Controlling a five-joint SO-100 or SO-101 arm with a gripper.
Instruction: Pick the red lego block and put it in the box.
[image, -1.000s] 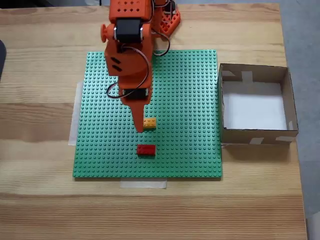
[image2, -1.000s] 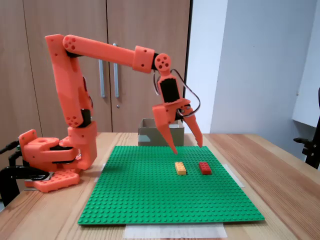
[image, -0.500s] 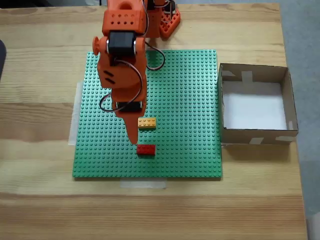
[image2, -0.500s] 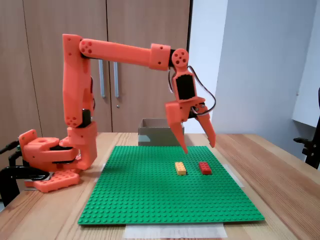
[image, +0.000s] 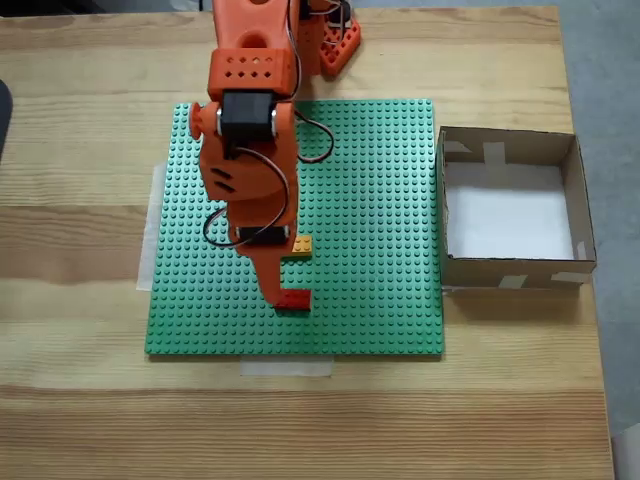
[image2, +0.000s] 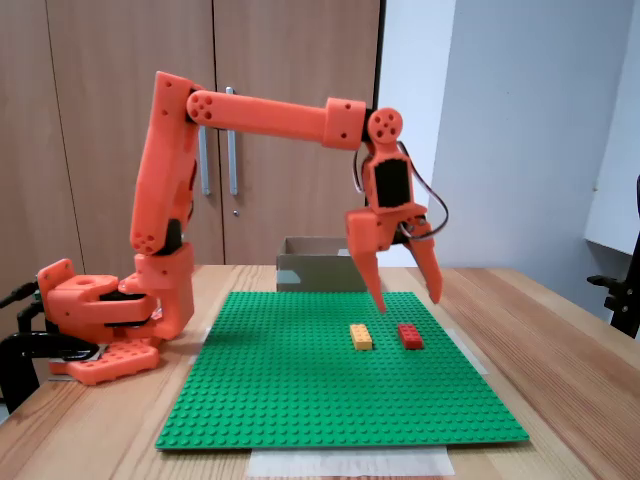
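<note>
The red lego block (image: 294, 299) (image2: 409, 336) lies on the green studded baseplate (image: 380, 200) (image2: 290, 400), near its front edge in the top-down fixed view. My orange gripper (image: 271, 285) (image2: 409, 303) hangs open just above it, one finger on either side in the side fixed view, with nothing between the fingers. In the top-down view one finger tip overlaps the block's left end. The box (image: 510, 273) (image2: 312, 272), brown cardboard with a white floor, stands off the plate's right edge in the top-down view and holds nothing.
An orange-yellow brick (image: 301, 244) (image2: 360, 337) sits beside the red one, partly covered by the gripper from above. The arm's base (image2: 100, 320) stands at the table's far end. Pale tape strips (image: 286, 368) hold the plate to the wooden table.
The arm has reached further out over the plate and lowered. The gripper moved from above the orange-yellow brick to above the red block, staying open. Neither brick moved.
</note>
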